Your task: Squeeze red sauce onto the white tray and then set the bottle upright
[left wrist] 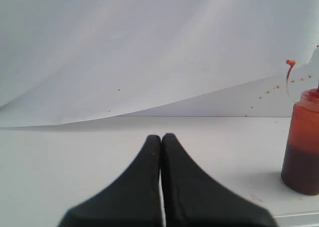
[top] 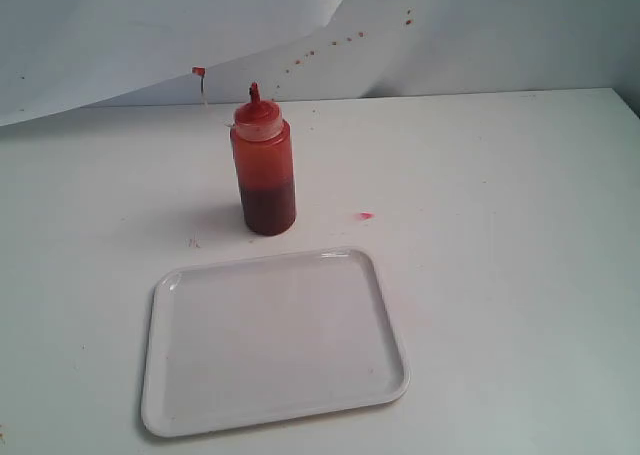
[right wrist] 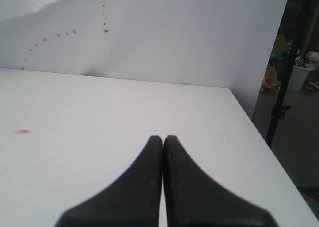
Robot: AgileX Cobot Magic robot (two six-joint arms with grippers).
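The bottle (top: 264,165) stands upright on the white table, just behind the white tray (top: 160,375); its lower part is dark with red sauce (top: 269,208). The tray's surface looks bare. In the left wrist view the bottle (left wrist: 302,142) stands at the frame's edge, well away from my left gripper (left wrist: 161,135), which is shut with nothing between its fingers. My right gripper (right wrist: 163,136) is also shut and empty, over bare table. Neither gripper shows in the exterior view.
A tiny pink-red smear (top: 366,216) marks the table right of the bottle; the same smear (right wrist: 23,131) shows in the right wrist view. Red spatter (top: 330,43) dots the white backdrop. The table's edge (right wrist: 264,142) drops off beside my right gripper.
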